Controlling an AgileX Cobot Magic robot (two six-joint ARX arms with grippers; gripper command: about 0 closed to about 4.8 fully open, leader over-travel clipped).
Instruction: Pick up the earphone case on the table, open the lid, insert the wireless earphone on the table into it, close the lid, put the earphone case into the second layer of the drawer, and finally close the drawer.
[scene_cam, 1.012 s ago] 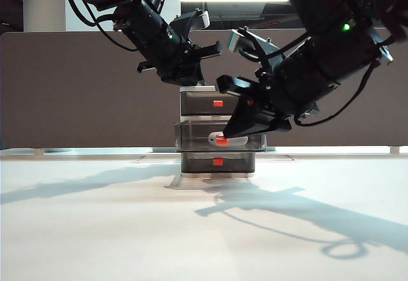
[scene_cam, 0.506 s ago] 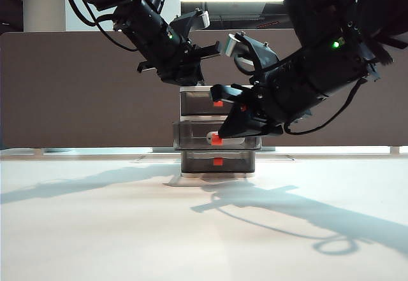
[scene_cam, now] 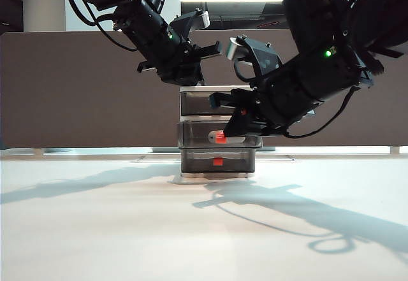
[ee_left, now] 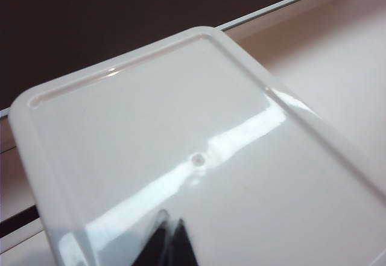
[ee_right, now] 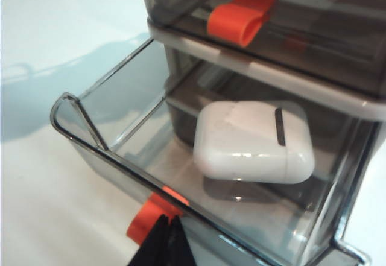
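Note:
The white earphone case (ee_right: 253,140) lies flat, its lid closed, inside the second layer of the drawer (ee_right: 120,106), which is pulled out part way. In the exterior view the case (scene_cam: 234,139) shows through that drawer's smoky front. My right gripper (ee_right: 169,221) is shut and empty, with its tips against the red handle (ee_right: 149,216) on that drawer's front wall. My left gripper (ee_left: 170,225) is shut, and its tips rest on the glossy white top (ee_left: 181,115) of the drawer unit (scene_cam: 197,90). The wireless earphone is hidden.
The top drawer (ee_right: 289,31) with its red handle (ee_right: 240,16) is closed above the open one. The bottom drawer (scene_cam: 218,162) is closed too. The white table (scene_cam: 127,230) spreads out in front, and a dark partition (scene_cam: 76,90) stands behind.
My right gripper has moved in towards the red handle, and the second drawer has slid back a little into the unit. The left arm has kept still.

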